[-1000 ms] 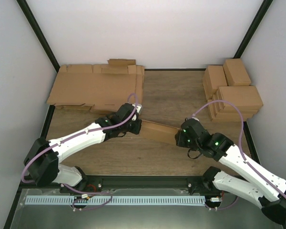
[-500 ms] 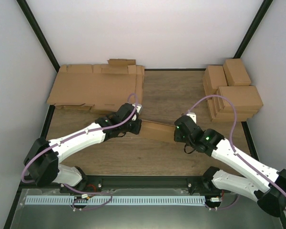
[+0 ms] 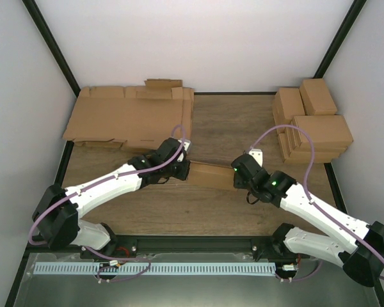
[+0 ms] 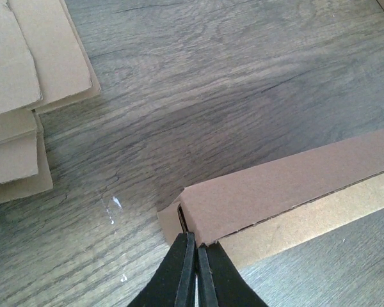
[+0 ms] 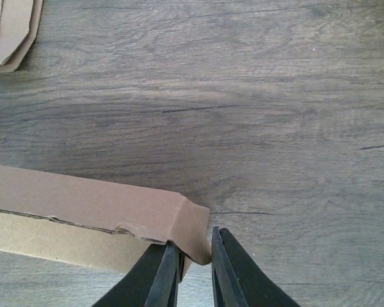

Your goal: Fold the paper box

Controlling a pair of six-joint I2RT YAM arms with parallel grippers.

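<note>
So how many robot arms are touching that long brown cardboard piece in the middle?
2. The left gripper pinches the long brown cardboard piece at its left end; the right gripper straddles a folded flap at its right end.

One paper box, two tools

Bright, even overhead light; soft shadows on wood; sharp wrist views; no glare.
</note>
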